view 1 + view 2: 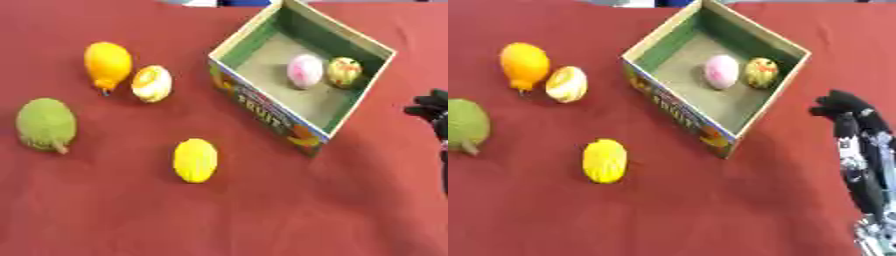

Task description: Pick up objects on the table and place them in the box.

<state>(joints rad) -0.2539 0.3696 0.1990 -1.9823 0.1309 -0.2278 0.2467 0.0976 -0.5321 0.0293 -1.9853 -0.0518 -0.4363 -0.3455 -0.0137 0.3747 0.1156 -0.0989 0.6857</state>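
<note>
**Red worktop, four fruits left of the box, one hand waiting on the right**

Red cloth covers the worktop (262, 215), and the cardboard box (262, 107) sits turned at an angle in the upper middle, open side up. Two small things already lie on its floor side by side: a pink egg-shaped fruit (305, 71) and a green-and-yellow one (344, 72).

Four things remain outside, all to the left of the box: a yellow lemon (195, 160) nearest the front, a green spiky fruit (45, 124) by the left edge, an orange pear-shaped fruit (108, 64) and a pale orange-and-white fruit (151, 83) touching or just beside it.

The right hand (846, 107) is at the right edge, just beyond the box's right corner, holding nothing, its fingers bent loosely rather than clenched. The left hand shows in neither view.

The box stands between the right hand and most of the remaining fruit. The lemon is nearest, lying down-left of the hand past the box's front corner, its long axis running roughly toward and away from the robot. Open cloth in front of the box likely gives the right arm a free path below that corner; the other three fruits probably suit a left arm better.
</note>
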